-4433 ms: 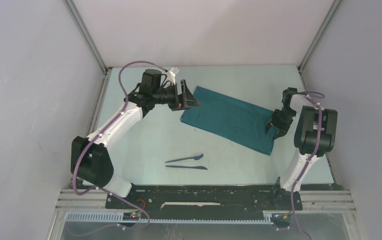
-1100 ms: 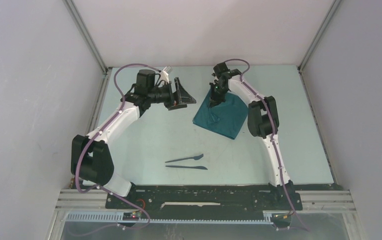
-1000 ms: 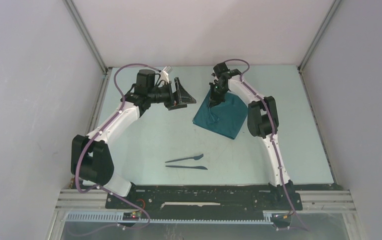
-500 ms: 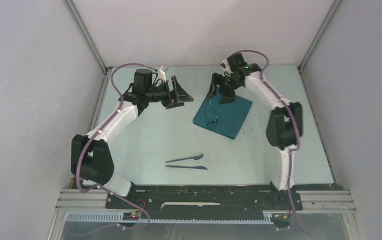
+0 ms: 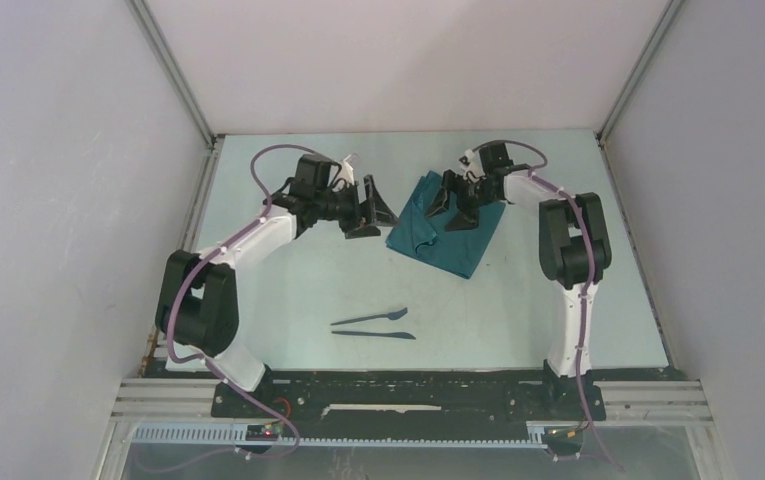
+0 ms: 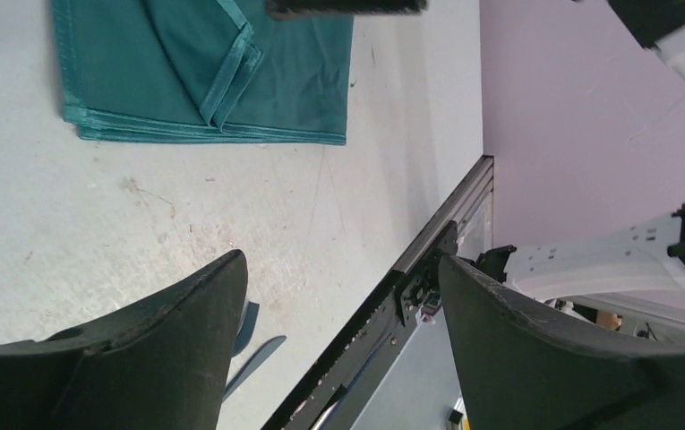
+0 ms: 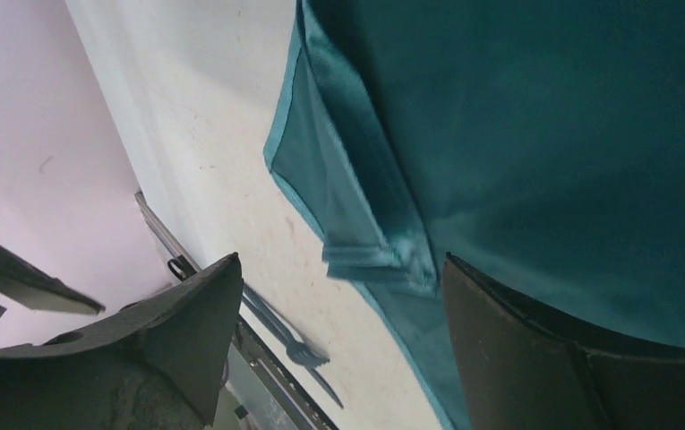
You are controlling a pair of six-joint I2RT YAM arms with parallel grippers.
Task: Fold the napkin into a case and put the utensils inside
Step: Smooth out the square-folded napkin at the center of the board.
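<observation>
View from above of a pale table (image 5: 288,290) inside a white-walled booth, with my two arms reaching in from the near edge

The napkin (image 5: 453,240), a dark teal-green cloth, lies a little toward 1 o'clock from the table's middle. It is folded into a layered packet, roughly square and turned like a diamond. A loose flap with stacked hems runs along its 9 o'clock side, and my wrist cameras show that flap slightly raised and uneven.

My right gripper (image 5: 448,208) hangs over the napkin's 12 o'clock part. Its jaws are spread wide with nothing between them. My left gripper (image 5: 374,208) sits just beside the napkin at its 9 o'clock side, above bare table. Its jaws are also spread wide and it holds nothing.

The utensils (image 5: 373,325), two slim dark pieces, lie side by side at about 7 o'clock from the napkin and well apart from it. Neither arm touches them.

I judge the task to be partway through its folding. The cloth is doubled over but is still too broad to be the narrow case. At least one more fold seems needed, and the flap needs tidying. After that both utensils have yet to be picked up and slid inside.

No brand, label or readable writing shows in any view
</observation>
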